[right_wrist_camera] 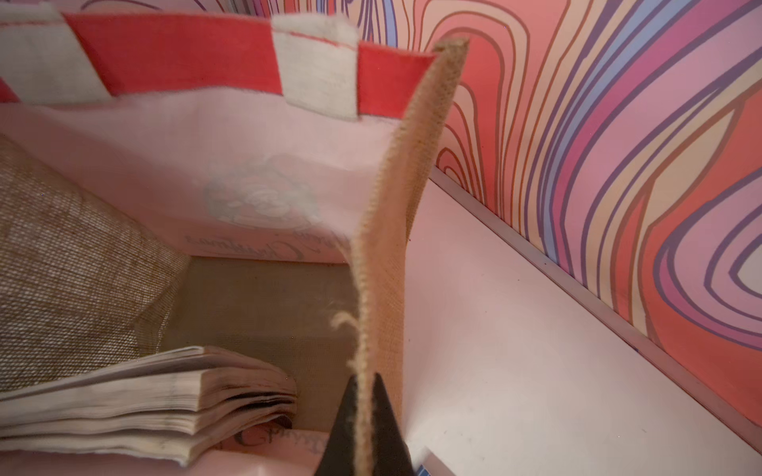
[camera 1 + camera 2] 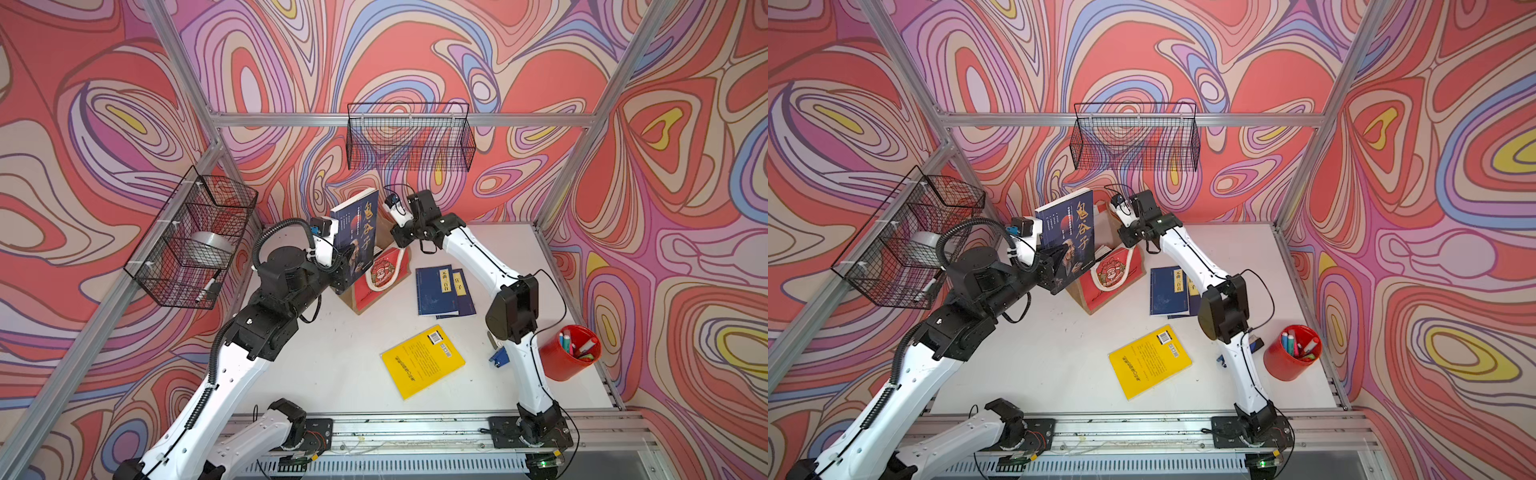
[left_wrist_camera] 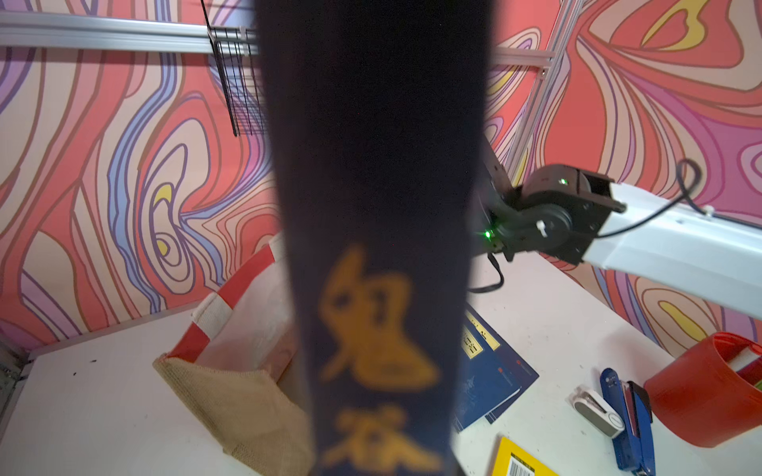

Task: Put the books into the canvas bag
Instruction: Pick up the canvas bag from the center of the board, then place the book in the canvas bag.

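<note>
In both top views we see the canvas bag (image 2: pixel 376 276) standing on the white bench (image 2: pixel 340 357) toward twelve o'clock, its red panel and round emblem facing us. The left claw (image 2: pixel 341 270) is pinched on the side edge of a portrait-cover book (image 2: pixel 356 237), held upright and tilted above the bag's nine o'clock side. The right claw (image 2: pixel 1128 236) sits at the bag's rim on the far, one o'clock side. Two navy books (image 2: pixel 442 291) lie overlapped just at three o'clock of the bag — the yellow book (image 2: pixel 422 361) lies flat nearer us, well apart from them. A red pen cup (image 2: pixel 571 353) stands at four o'clock, with a blue stapler (image 2: pixel 498 357) beside the right arm. Two wire baskets (image 2: pixel 409 137) hang on the walls.

In the left wrist view the held book's dark spine (image 3: pixel 375 206) with gold characters fills the middle, blurred. Behind it we make out the open bag (image 3: pixel 231 371), the navy books (image 3: pixel 490 371), a corner of the yellow book (image 3: pixel 515 459), the stapler (image 3: pixel 626 420) and the red cup (image 3: pixel 709 391).

In the right wrist view the claw's (image 1: pixel 365 432) dark tips are pressed together on the bag's jute side wall (image 1: pixel 396 247) — the fabric edge runs between them. Inside the bag a book (image 1: pixel 144 399) lies with its page edges fanned toward us, against the white lining (image 1: pixel 206 165).
</note>
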### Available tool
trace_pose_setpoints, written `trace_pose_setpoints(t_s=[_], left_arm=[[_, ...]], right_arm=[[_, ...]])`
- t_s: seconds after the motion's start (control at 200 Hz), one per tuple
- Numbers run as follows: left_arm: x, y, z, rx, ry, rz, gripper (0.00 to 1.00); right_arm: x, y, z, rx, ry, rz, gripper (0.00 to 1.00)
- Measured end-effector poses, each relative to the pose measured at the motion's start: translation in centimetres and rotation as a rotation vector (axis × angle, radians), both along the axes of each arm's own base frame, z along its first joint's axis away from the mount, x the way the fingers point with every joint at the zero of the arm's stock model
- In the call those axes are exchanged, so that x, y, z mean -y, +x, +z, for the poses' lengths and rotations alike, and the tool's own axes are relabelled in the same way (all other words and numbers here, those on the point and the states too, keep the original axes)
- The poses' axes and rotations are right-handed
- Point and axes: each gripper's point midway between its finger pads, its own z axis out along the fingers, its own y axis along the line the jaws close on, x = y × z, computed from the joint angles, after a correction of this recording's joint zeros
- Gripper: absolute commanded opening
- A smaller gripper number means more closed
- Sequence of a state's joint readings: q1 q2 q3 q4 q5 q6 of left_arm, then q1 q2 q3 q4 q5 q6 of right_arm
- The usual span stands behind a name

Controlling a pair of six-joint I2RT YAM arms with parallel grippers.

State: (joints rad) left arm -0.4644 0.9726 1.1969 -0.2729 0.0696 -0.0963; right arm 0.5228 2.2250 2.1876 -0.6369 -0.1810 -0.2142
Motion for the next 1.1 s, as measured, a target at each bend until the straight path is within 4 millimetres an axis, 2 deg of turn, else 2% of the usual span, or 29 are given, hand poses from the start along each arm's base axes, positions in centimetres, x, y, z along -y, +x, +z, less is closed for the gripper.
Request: trace_pose_setpoints(t_s=[0.2, 0.305, 0.461, 0.566, 0.676, 0.791, 0.906, 1.102], left_arm=[[1.3, 1.7, 0.5, 0.049, -0.012, -0.039, 0.0], [2.3, 2.2, -0.1, 0.072, -0.012, -0.083, 0.0], [3.4, 2.3, -2.8, 0.08, -0.004, -0.139, 0.0], [3.6, 1.8, -5.1, 0.057, 0.003, -0.162, 0.0], [3.5, 1.2, -6.4, 0.053, 0.003, -0.168, 0.0], [3.2, 0.7, -6.5, 0.083, -0.008, -0.167, 0.0], [3.2, 0.7, -5.9, 0.115, -0.014, -0.168, 0.0], [3.5, 1.1, -4.9, 0.177, -0.011, -0.175, 0.0]], right_arm=[[0.6, -4.0, 0.5, 0.061, 0.085, 0.025, 0.0], [1.2, -5.8, 0.5, 0.105, 0.134, 0.038, 0.0], [2.2, -7.9, 0.8, 0.172, 0.21, 0.031, 0.0], [3.0, -9.0, 1.2, 0.214, 0.258, 0.018, 0.0], [3.7, -10.3, 1.5, 0.261, 0.306, 0.011, 0.0], [3.6, -10.8, 1.8, 0.281, 0.337, 0.015, 0.0], [3.5, -11.1, 2.1, 0.297, 0.358, 0.02, 0.0], [3.3, -12.3, 3.6, 0.324, 0.389, 0.04, 0.0]])
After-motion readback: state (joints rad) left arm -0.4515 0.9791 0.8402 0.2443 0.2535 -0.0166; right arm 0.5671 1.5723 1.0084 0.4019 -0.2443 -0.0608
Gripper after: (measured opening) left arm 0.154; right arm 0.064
